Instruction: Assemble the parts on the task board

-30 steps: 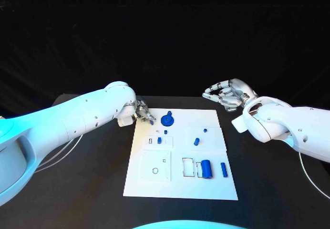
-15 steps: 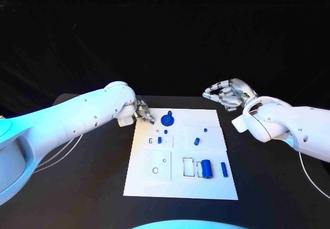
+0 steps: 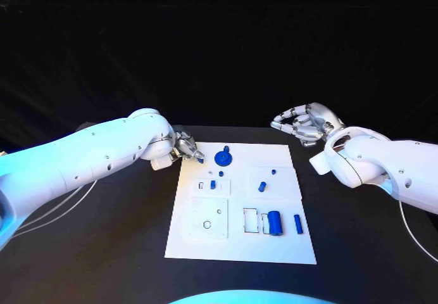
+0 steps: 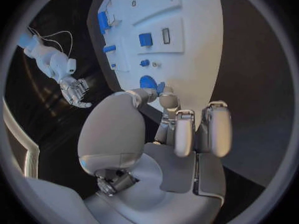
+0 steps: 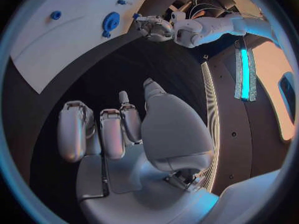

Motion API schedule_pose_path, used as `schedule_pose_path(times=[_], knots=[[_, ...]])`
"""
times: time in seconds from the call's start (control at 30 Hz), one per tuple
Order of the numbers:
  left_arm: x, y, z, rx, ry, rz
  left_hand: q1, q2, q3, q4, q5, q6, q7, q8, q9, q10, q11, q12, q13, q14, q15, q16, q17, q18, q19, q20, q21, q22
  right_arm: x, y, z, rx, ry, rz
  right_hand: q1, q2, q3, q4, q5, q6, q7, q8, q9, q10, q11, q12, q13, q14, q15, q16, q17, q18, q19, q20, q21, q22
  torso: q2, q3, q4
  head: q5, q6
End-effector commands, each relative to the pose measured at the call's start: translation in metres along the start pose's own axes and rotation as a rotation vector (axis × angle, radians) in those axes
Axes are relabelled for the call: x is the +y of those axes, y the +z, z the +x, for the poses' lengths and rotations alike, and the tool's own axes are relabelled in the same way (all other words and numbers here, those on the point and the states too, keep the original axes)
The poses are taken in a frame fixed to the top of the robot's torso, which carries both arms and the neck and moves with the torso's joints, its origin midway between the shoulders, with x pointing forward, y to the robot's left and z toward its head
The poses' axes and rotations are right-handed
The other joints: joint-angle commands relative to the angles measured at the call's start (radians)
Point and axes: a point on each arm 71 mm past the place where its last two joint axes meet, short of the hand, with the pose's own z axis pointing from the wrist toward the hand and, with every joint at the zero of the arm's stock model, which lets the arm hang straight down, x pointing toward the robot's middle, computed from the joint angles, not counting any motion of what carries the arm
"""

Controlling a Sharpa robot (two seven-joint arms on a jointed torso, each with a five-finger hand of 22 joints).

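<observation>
On the black table (image 3: 109,240) lies the white task board (image 3: 239,248), its blue parts (image 3: 273,223) scattered across it, the left hand (image 3: 187,147) at its far left corner pinching a small blue part (image 3: 200,159), the right hand (image 3: 306,124) curled and empty beyond the far right corner.

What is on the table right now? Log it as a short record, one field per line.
surface: black table
task board: white plate, lying flat mid-table
round blue part: at the board's far end, next to the left robot hand
small blue parts: several mid-board, e.g.
large blue cylinder: at the board's near right, a thinner blue part beside it
left robot hand: at the board's far left corner; pinching a small blue part
right robot hand: raised off the board's far right, fingers curled, holding nothing
</observation>
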Motion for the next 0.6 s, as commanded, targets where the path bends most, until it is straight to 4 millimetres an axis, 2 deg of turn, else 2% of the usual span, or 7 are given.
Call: schedule_pose_path(times=[0.03, 0.1, 0.23, 0.33, 0.6], knots=[[-0.003, -0.007, 0.002, -0.017, -0.059, 0.047, -0.028, -0.004, 0.213, -0.204, 0.021, 0.016, -0.005, 0.008, 0.005, 0.013, -0.002, 0.013, 0.014, 0.098, -0.01, 0.007, 0.244, -0.005, 0.011, -0.003, 0.008, 0.069, 0.0, 0.0, 0.0, 0.012, -0.004, -0.008, -0.003, 0.01, -0.003, 0.001, 0.005, -0.005, 0.001, 0.003, 0.001, -0.003, -0.001, -0.004, 0.07, 0.044, -0.004, -0.006, 0.022, 0.013, 0.001, -0.005, -0.002, 0.097, 0.0, 0.0008, 0.0005, 0.0, 0.003], [-0.002, -0.012, 0.004, -0.022, -0.06, 0.055, -0.04, -0.006, 0.222, -0.213, 0.034, 0.019, -0.007, 0.012, 0.008, 0.018, -0.004, 0.019, 0.02, 0.099, -0.011, 0.008, 0.246, -0.006, 0.014, -0.005, 0.011, 0.074, 0.0, -0.001, 0.0, 0.012, -0.004, -0.007, -0.003, 0.01, -0.003, 0.001, 0.005, -0.005, 0.001, 0.003, 0.001, -0.003, -0.001, -0.004, 0.07, 0.044, -0.004, -0.006, 0.022, 0.013, 0.001, -0.005, -0.002, 0.097, -0.001, 0.0004, 0.0017, 0.0, -0.002], [-0.001, -0.023, 0.009, -0.038, -0.06, 0.078, -0.067, -0.008, 0.237, -0.233, 0.063, 0.028, -0.011, 0.019, 0.013, 0.032, -0.008, 0.035, 0.039, 0.1, -0.015, 0.011, 0.25, -0.008, 0.022, -0.008, 0.017, 0.086, -0.001, -0.001, -0.001, 0.013, -0.004, -0.004, -0.003, 0.01, -0.004, 0.001, 0.009, -0.005, 0.001, 0.004, 0.001, -0.003, -0.001, -0.005, 0.069, 0.044, -0.004, -0.006, 0.022, 0.013, 0.0, -0.005, -0.004, 0.096, -0.003, 0.0004, 0.0033, 0.002, 0.003], [-0.002, -0.029, 0.013, -0.045, -0.052, 0.089, -0.075, -0.009, 0.241, -0.24, 0.073, 0.031, -0.012, 0.021, 0.015, 0.037, -0.01, 0.041, 0.046, 0.1, -0.016, 0.011, 0.251, -0.01, 0.026, -0.009, 0.02, 0.092, -0.002, -0.001, -0.002, 0.013, -0.005, -0.003, -0.003, 0.01, -0.004, 0.001, 0.009, -0.005, 0.001, 0.004, 0.001, -0.003, -0.001, -0.005, 0.069, 0.044, -0.004, -0.006, 0.022, 0.013, 0.0, -0.005, -0.004, 0.096, -0.003, -0.0005, 0.0035, 0.001, 0.001], [0.002, -0.038, 0.03, -0.061, -0.01, 0.094, -0.08, -0.009, 0.243, -0.244, 0.078, 0.033, -0.014, 0.023, 0.015, 0.041, -0.011, 0.045, 0.05, 0.1, -0.017, 0.011, 0.251, -0.011, 0.028, -0.01, 0.022, 0.095, -0.003, -0.002, -0.002, 0.014, -0.005, -0.001, -0.001, 0.009, -0.005, 0.0, 0.013, -0.005, 0.001, 0.004, 0.001, -0.003, -0.001, -0.005, 0.069, 0.044, -0.004, -0.006, 0.022, 0.013, 0.0, -0.005, -0.005, 0.096, -0.004, 0.001, 0.0042, 0.005, -0.002]])
